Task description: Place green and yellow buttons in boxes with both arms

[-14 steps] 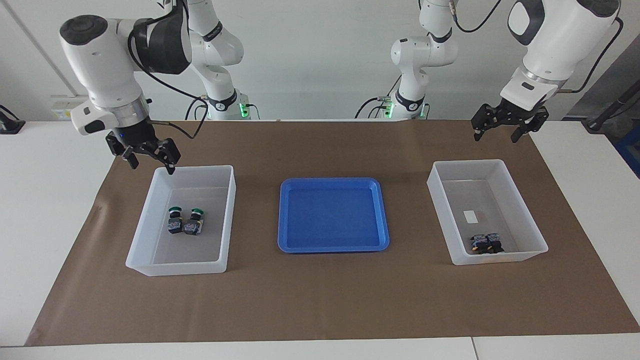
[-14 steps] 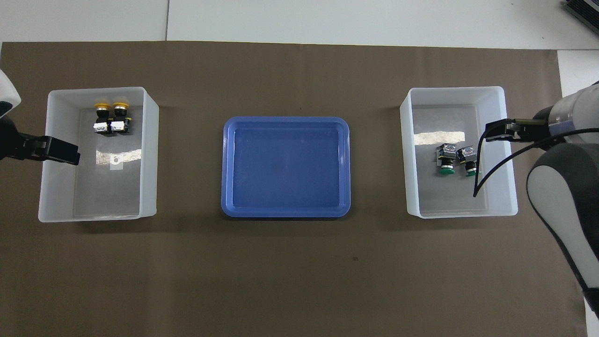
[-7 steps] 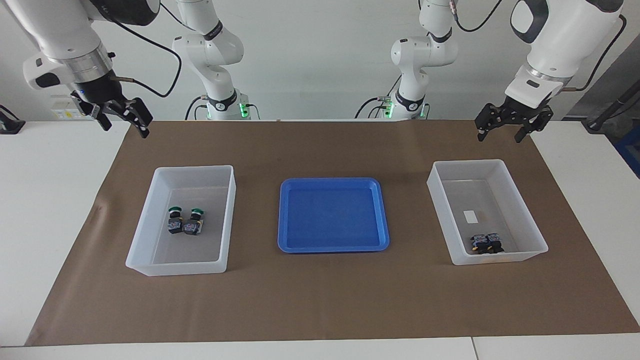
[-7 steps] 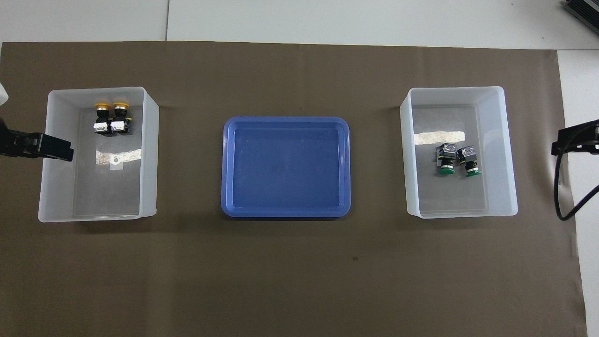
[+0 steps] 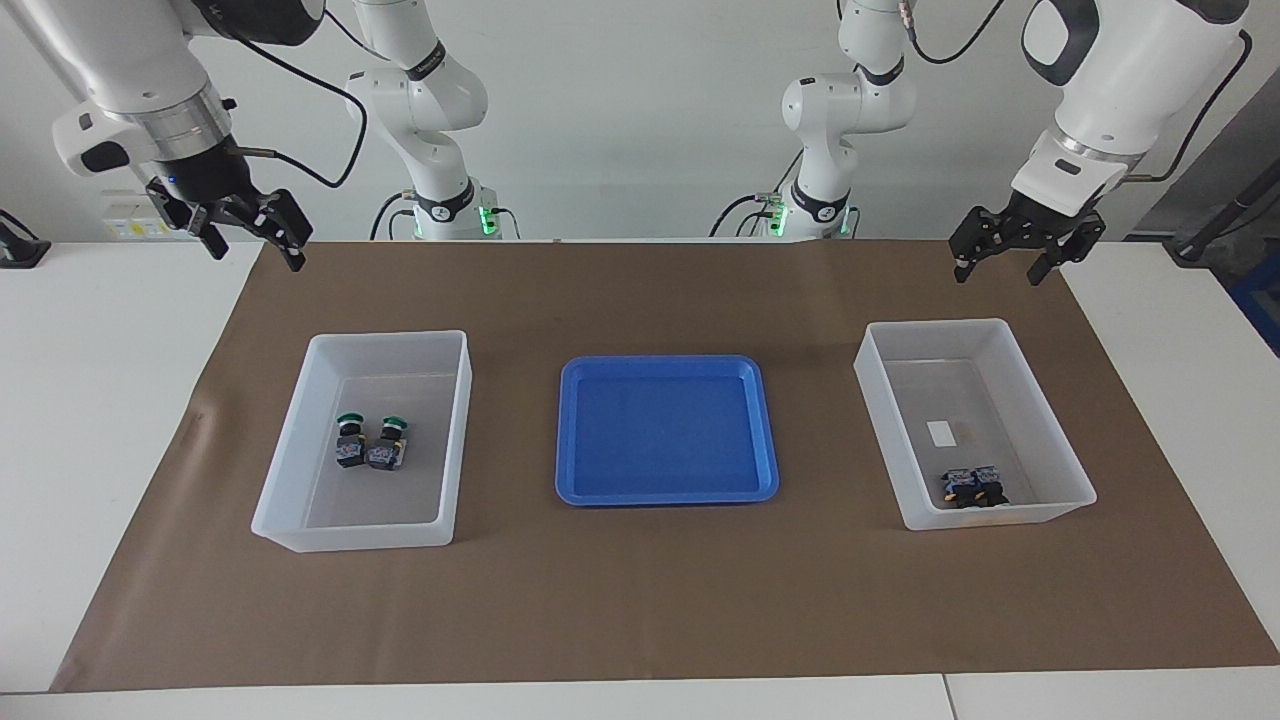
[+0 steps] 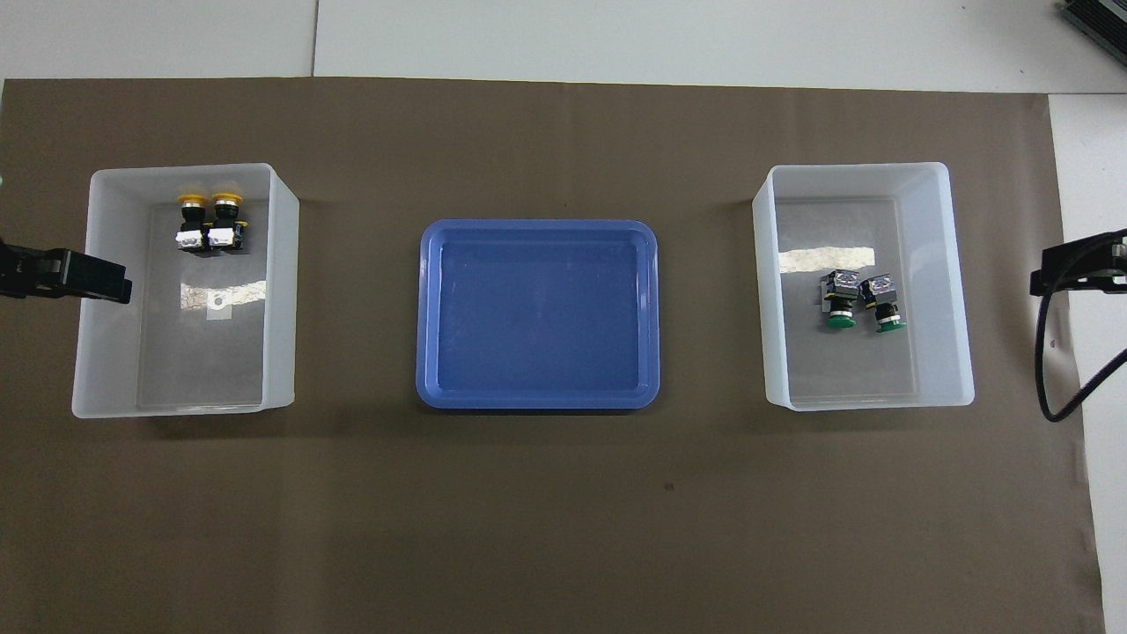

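While both grippers hang raised and empty, all four buttons lie inside the boxes. Seen from overhead, the green buttons (image 6: 858, 301) sit side by side at the middle of the box (image 6: 958, 291) at 3 o'clock from the blue tray (image 6: 537, 401), clear of every wall. The yellow buttons (image 6: 209, 224) sit together at the 12 o'clock end of the other box (image 6: 282, 291), at 9 o'clock from the tray, close to its end wall, with a small white label (image 6: 217, 306) just toward 6 o'clock.

In the facing view, the right gripper (image 5: 248, 232) hangs with fingers spread over the corner of the brown mat (image 5: 640, 600), outside its box's rim. The left gripper (image 5: 1018, 248) is likewise spread, over the mat's edge at the other end — reaching over its box's outer rim. Bare mat surrounds the tray and both boxes, widest toward 6 o'clock in the overhead view.
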`<state>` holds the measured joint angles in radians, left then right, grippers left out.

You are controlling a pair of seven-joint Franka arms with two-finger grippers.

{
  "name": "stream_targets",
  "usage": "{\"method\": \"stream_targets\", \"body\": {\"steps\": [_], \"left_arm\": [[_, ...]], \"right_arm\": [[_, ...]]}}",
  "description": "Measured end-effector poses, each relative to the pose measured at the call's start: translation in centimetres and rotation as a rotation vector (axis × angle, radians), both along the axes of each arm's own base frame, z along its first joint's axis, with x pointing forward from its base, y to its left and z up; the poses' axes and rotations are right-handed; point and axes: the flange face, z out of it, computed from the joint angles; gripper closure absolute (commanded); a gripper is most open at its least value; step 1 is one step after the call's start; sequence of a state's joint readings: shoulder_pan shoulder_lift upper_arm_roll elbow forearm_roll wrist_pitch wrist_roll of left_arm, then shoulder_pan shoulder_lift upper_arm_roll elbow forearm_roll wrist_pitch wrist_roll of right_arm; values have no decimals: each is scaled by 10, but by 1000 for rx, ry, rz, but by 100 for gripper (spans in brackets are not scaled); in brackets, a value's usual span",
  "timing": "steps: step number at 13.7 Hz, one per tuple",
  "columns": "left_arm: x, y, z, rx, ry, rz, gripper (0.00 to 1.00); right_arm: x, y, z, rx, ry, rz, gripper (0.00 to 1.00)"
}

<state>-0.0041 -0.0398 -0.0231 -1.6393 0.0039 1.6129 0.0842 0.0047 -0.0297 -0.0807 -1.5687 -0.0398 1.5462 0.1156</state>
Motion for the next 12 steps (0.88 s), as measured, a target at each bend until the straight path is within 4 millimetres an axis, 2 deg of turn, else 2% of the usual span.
{"method": "stream_targets", "body": {"steps": [12], "left_arm": [[-3,0,2,0,5,2,0]], "right_arm": [[-1,2,-1,1,8,3,0]]}}
